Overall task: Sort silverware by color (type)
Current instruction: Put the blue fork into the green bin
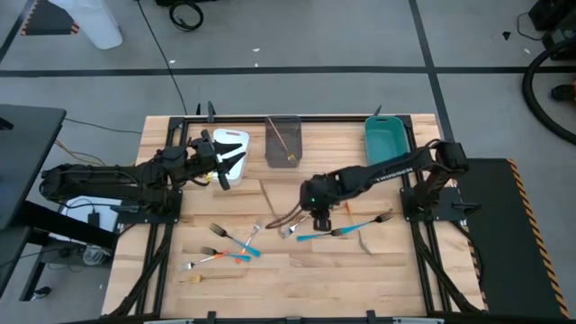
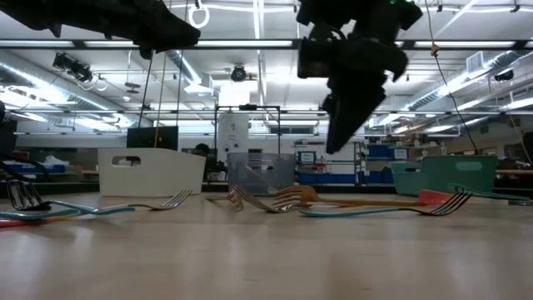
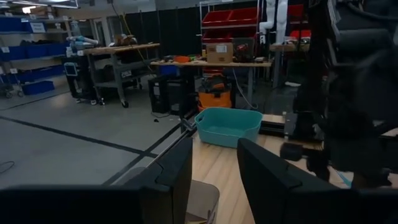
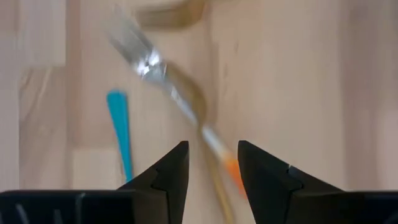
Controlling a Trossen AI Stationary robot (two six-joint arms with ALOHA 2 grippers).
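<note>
Several slim forks lie flat on the wooden table. A cluster of gold forks (image 1: 286,225) sits mid-table, with a blue-handled fork (image 1: 317,237) and an orange-handled fork (image 1: 364,220) beside it. More blue- and orange-handled forks (image 1: 229,241) lie to the left, and a gold fork (image 1: 211,279) lies near the front edge. My right gripper (image 1: 319,219) hangs open above the cluster, pointing down. In the right wrist view it (image 4: 213,146) stands over a silver-headed, orange-handled fork (image 4: 186,106) without touching it. My left gripper (image 1: 229,162) is open and empty over the white bin (image 1: 236,139).
Three bins stand along the far edge: the white one, a grey bin (image 1: 283,142) with a gold utensil inside, and a teal bin (image 1: 389,139). In the left wrist view the teal bin (image 3: 227,126) and my right arm (image 3: 354,93) show ahead. Bare wood lies at the near right.
</note>
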